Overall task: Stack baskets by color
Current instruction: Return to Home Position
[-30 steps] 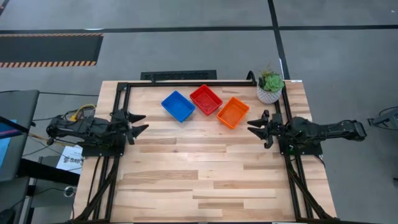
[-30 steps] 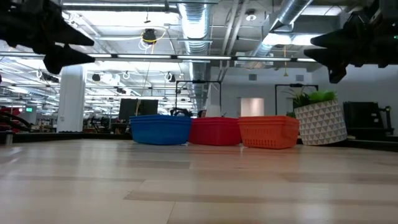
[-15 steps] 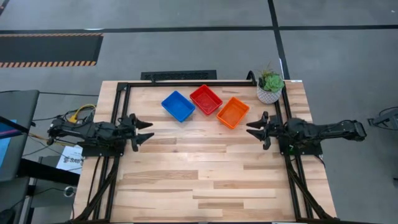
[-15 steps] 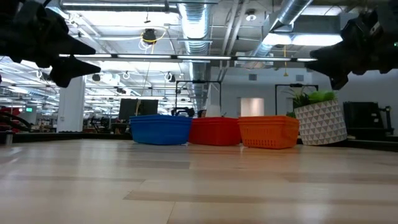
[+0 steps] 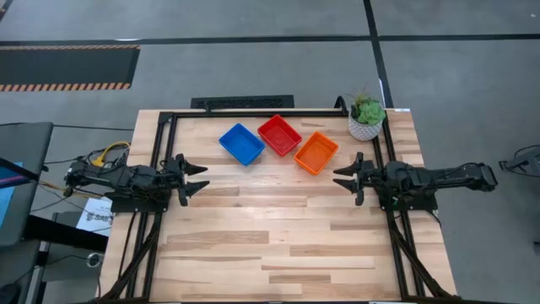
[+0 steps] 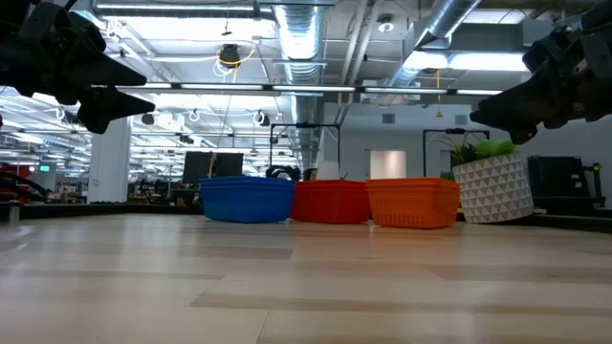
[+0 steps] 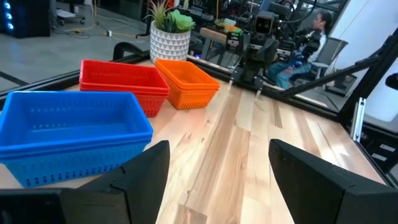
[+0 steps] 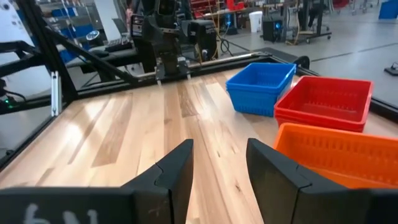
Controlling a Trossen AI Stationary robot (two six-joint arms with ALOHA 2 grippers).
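Three nested stacks of baskets sit side by side on the wooden table, far of its middle: blue, red and orange. They also show in the low view as blue, red and orange. My left gripper hovers open at the table's left edge, pointing level toward the right, just short of the blue stack. At the right edge my right gripper hovers open, pointing left, just near of the orange stack. Neither holds anything.
A white pot with a green plant stands at the far right corner, beside the orange stack. A black metal frame runs along the table's far edge and sides. The near half of the table is bare wood.
My left gripper has sunk a little and edged out over the table, tipping its fingers down toward level, then held still. My right gripper has tipped its fingers down toward level and rolled slightly, sinking a little. The baskets have not moved.
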